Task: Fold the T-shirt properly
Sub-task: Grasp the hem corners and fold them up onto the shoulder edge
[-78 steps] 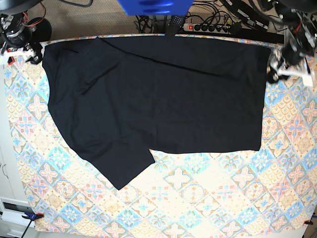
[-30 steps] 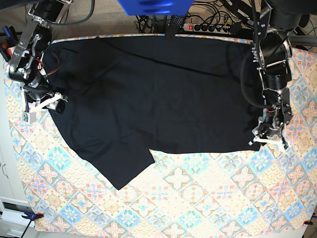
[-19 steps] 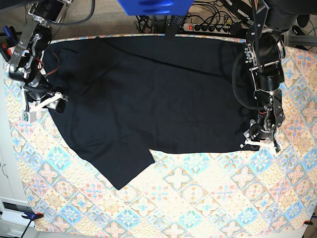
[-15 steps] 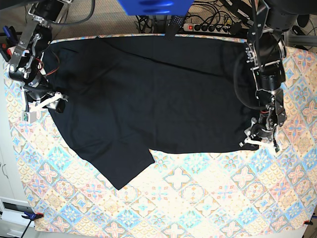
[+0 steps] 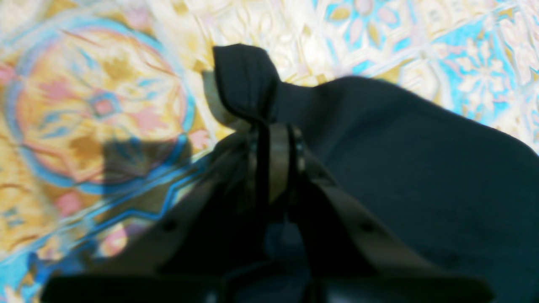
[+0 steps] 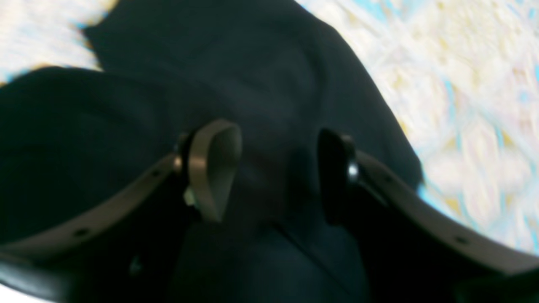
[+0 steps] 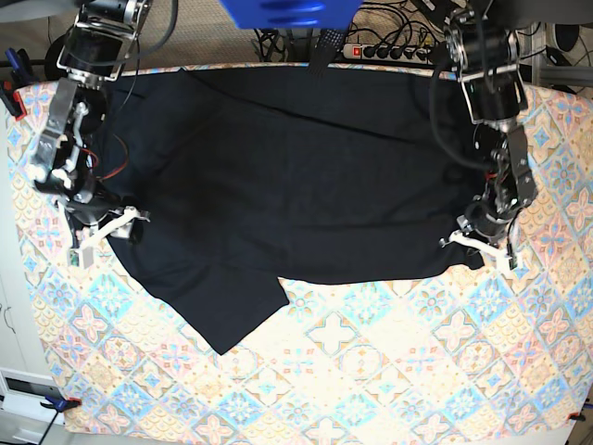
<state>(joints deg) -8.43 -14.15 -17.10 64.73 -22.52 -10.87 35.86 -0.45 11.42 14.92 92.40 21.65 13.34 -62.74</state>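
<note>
The black T-shirt (image 7: 296, 176) lies spread across the patterned tablecloth (image 7: 389, 371), with one sleeve pointing toward the front left. My left gripper (image 7: 474, 243) is at the shirt's front right corner. In the left wrist view the left gripper (image 5: 273, 139) is shut on that corner, and a fold of the T-shirt (image 5: 244, 80) pokes out above the tips. My right gripper (image 7: 104, 232) hangs over the shirt's left edge. In the right wrist view the right gripper (image 6: 273, 168) stands open, with the T-shirt (image 6: 252, 63) beneath both fingers (image 6: 214, 168).
A power strip (image 7: 389, 48) with tangled cables runs behind the table's far edge. A blue object (image 7: 287, 11) hangs at the top middle. A red clamp (image 7: 65, 403) grips the cloth at the front left corner.
My left gripper has shut on the shirt's front right corner and drawn it slightly inward. My right arm has moved forward along the shirt's left edge, its gripper still open.
</note>
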